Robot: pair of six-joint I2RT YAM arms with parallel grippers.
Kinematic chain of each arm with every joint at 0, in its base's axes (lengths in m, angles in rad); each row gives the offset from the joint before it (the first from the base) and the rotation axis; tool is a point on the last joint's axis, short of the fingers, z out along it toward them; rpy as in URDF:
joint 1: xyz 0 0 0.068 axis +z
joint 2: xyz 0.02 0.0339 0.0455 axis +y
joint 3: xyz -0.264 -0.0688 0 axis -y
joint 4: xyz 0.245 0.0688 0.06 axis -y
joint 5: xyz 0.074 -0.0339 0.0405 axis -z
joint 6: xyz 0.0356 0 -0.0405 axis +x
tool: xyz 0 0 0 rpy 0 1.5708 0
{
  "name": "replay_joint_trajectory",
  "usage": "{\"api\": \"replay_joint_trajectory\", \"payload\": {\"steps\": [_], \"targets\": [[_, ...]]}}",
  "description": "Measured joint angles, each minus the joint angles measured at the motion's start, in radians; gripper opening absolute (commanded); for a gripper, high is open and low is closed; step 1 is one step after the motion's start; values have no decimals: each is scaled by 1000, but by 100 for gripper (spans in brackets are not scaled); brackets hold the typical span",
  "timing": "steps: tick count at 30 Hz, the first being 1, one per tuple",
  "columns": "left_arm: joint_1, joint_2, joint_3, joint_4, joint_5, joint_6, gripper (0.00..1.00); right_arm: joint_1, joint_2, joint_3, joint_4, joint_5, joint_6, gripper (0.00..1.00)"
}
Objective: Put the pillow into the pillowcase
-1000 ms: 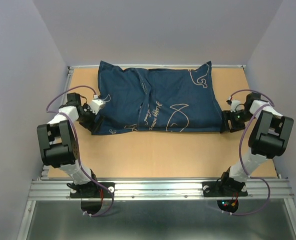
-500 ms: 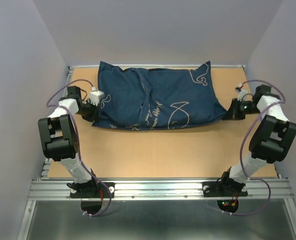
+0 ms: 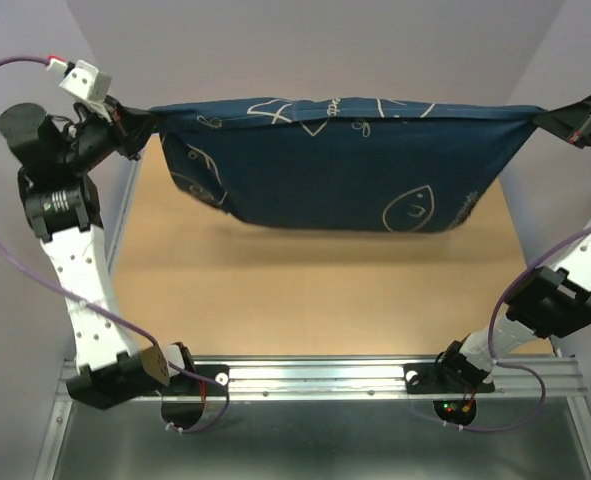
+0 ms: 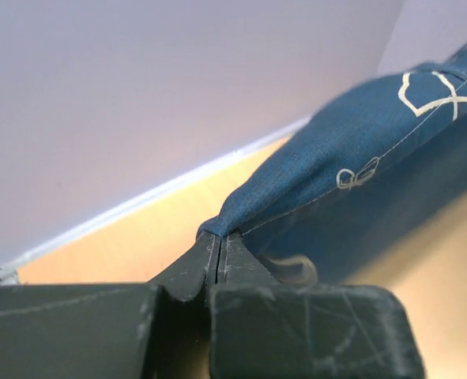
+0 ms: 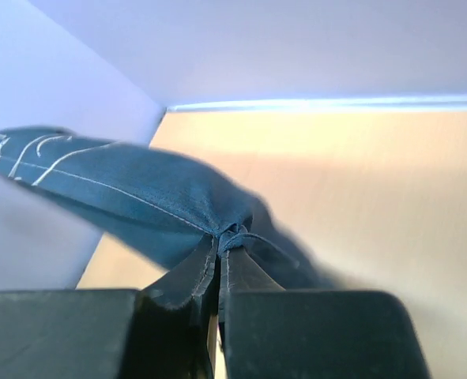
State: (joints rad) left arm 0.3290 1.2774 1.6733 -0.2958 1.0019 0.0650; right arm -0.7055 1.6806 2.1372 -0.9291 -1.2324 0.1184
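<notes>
The pillowcase (image 3: pixel 335 165) hangs in the air above the desk (image 3: pixel 305 300), clear of its surface, stretched between the two arms. No white of the pillow shows; the thin, flat cloth suggests the case is empty. The left claw (image 3: pixel 140 125) is clenched on the case's upper left corner, and the right claw (image 3: pixel 547 118) is clenched on the upper right corner. Held this way, the empty cloth hangs down. The long axis runs level, left to right; the upper edge is taut and the belly bows downward. Which edge carries the opening cannot be told.
</notes>
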Motion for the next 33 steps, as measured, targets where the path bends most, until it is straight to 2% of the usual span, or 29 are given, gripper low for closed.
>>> {"api": "replay_joint_trajectory", "payload": {"steps": [3,7,10,14,15,16,17,19,22,25,26,28,33], "targets": [[23,-127,-55,113,-18,-97,0,-42,-54,45,78,3,119,1],[33,-242,-151,193,-46,-142,0,-66,-114,30,172,64,195,1],[32,-267,-222,229,-56,-142,0,-53,-144,-54,223,98,203,1],[-18,-178,-330,239,-113,-123,0,99,-141,-291,261,240,133,1],[-34,-124,-347,241,-145,-116,12,163,-116,-344,272,301,114,7],[-53,-50,-351,249,-185,-109,40,220,-82,-378,280,358,97,19],[-63,-1,-348,261,-204,-106,50,296,-14,-408,288,428,77,71],[-80,192,-285,244,-282,-98,60,391,131,-376,274,519,70,100],[-79,495,-68,138,-393,-70,65,481,418,-183,272,647,41,100],[-73,589,11,51,-466,-16,72,487,479,-167,227,727,-18,100],[-72,583,10,4,-484,7,92,476,465,-168,192,735,-50,100],[-68,521,-30,-16,-502,59,99,459,389,-201,166,734,-122,100],[-70,232,-196,-67,-494,173,99,432,44,-423,122,700,-282,100]]}}
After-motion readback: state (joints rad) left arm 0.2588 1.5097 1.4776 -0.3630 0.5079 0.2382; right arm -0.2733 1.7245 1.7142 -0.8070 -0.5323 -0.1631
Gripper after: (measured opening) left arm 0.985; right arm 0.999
